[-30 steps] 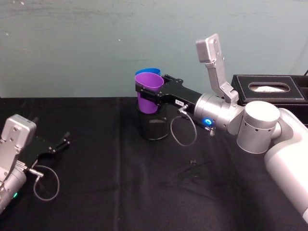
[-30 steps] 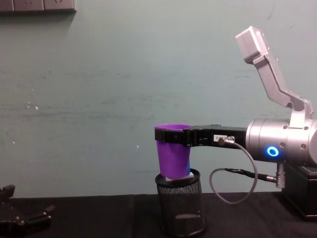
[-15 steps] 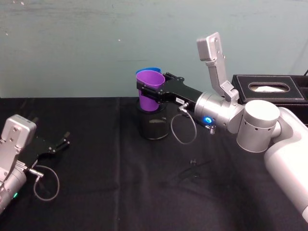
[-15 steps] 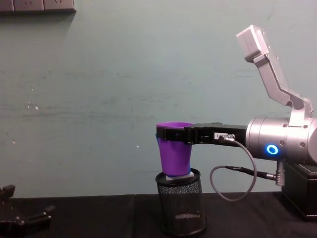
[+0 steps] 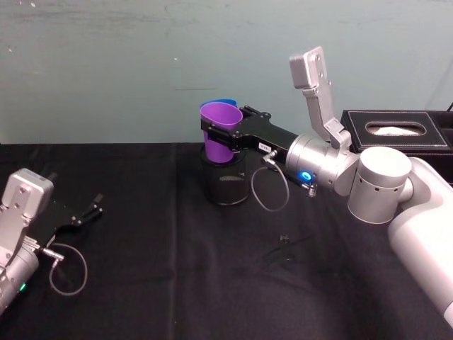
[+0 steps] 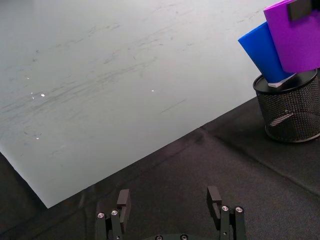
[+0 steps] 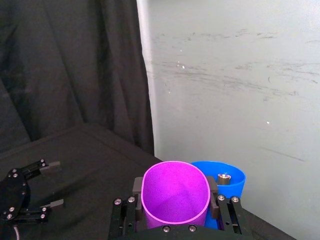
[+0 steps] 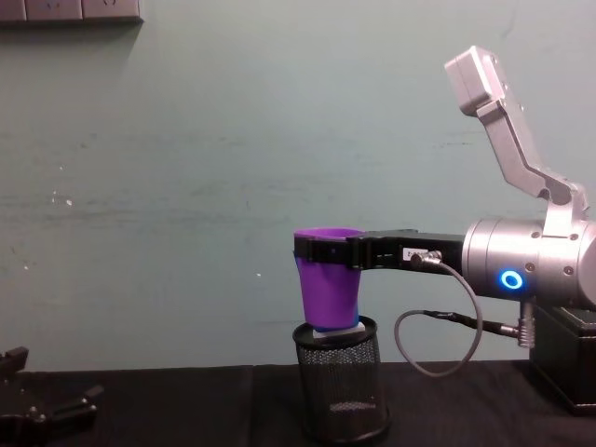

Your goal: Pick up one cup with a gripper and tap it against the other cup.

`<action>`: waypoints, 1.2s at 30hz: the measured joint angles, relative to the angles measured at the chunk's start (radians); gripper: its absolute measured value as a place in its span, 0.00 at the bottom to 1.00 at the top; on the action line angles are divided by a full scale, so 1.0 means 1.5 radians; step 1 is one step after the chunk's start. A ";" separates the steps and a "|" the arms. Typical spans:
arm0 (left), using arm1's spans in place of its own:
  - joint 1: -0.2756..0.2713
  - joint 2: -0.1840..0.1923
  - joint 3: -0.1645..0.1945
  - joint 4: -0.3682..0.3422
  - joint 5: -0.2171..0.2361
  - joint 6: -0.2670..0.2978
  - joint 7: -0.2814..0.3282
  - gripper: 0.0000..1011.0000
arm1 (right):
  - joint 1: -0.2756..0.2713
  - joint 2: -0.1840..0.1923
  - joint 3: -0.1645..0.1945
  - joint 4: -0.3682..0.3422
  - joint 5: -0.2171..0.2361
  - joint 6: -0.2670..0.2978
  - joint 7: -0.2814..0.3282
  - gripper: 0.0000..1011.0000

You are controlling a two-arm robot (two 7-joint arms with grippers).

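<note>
My right gripper point(image 5: 225, 136) is shut on the purple cup point(image 5: 216, 153), holding it just under the rim above the black mesh pen holder point(image 5: 225, 185). The blue cup point(image 5: 221, 104) stands on top of that holder right behind the purple one. In the left wrist view the blue cup point(image 6: 263, 56) leans and the purple cup point(image 6: 295, 36) overlaps it. In the right wrist view the purple cup point(image 7: 175, 196) sits between the fingers point(image 7: 137, 188), with the blue cup point(image 7: 231, 179) close against it. My left gripper point(image 5: 79, 213) rests open on the table at the left.
A black tissue box point(image 5: 396, 129) stands at the back right, beside my right arm. The pale green wall runs close behind the cups. A small dark scrap point(image 5: 284, 240) lies on the black cloth in front of the holder.
The right gripper has carried the purple cup slightly up and back against the blue cup. Since half a second ago it has hardly moved. The left arm is still.
</note>
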 joint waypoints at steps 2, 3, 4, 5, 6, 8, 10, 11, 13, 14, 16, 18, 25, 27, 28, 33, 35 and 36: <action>0.000 0.000 0.000 0.000 0.000 0.000 0.000 0.99 | 0.000 0.000 0.000 0.000 0.000 0.000 0.000 0.72; 0.000 0.000 0.000 0.000 0.000 0.000 0.000 0.99 | 0.000 0.000 0.000 0.000 0.000 0.000 0.000 0.72; 0.000 0.000 0.000 0.000 0.000 0.000 0.000 0.99 | 0.000 0.000 0.000 0.000 0.000 0.000 0.000 0.72; 0.000 0.000 0.000 0.000 0.000 0.000 0.000 0.99 | 0.000 0.000 0.000 0.000 0.000 0.000 0.000 0.72; 0.000 0.000 0.000 0.000 0.000 0.000 0.000 0.99 | 0.000 0.000 0.000 0.000 0.000 0.000 0.000 0.72; 0.000 0.000 0.000 0.000 0.000 0.000 0.000 0.99 | 0.000 0.000 0.000 0.000 0.000 0.000 0.000 0.72; 0.000 0.000 0.000 0.000 0.000 0.000 0.000 0.99 | -0.001 0.000 0.000 0.000 -0.001 0.000 0.000 0.72; 0.000 0.000 0.000 0.000 0.000 0.000 0.000 0.99 | -0.001 0.001 0.000 -0.001 -0.001 0.000 0.000 0.72; 0.000 0.000 0.000 0.000 0.000 0.000 0.000 0.99 | -0.001 0.001 0.000 -0.001 -0.001 0.000 0.000 0.72; 0.000 0.000 0.000 0.000 0.000 0.000 0.000 0.99 | -0.001 0.001 0.000 -0.001 -0.001 0.000 0.000 0.72; 0.000 0.000 0.000 0.000 0.000 0.000 0.000 0.99 | -0.001 0.001 0.000 -0.001 -0.001 0.000 0.000 0.72; 0.000 0.000 0.000 0.000 0.000 0.000 0.000 0.99 | -0.001 0.001 0.000 -0.001 -0.001 0.000 0.000 0.72; 0.000 0.000 0.000 0.000 0.000 0.000 0.000 0.99 | -0.001 0.001 0.000 -0.001 -0.001 0.000 0.000 0.72; 0.000 0.000 0.000 0.000 0.000 0.000 0.000 0.99 | -0.001 0.001 0.000 -0.001 -0.001 0.000 0.000 0.72; 0.000 0.000 0.000 0.000 0.000 0.000 0.000 0.99 | -0.001 0.001 0.000 -0.001 -0.001 0.000 0.000 0.72; 0.000 0.000 0.000 0.000 0.000 0.000 0.000 0.99 | -0.001 0.001 0.000 -0.001 -0.001 0.000 0.000 0.72; 0.000 0.000 0.000 0.000 0.000 0.000 0.000 0.99 | -0.001 0.001 0.000 -0.001 -0.001 0.000 0.000 0.72; 0.000 0.000 0.000 0.000 0.000 0.000 0.000 0.99 | -0.001 0.001 0.000 -0.001 -0.001 0.000 0.000 0.72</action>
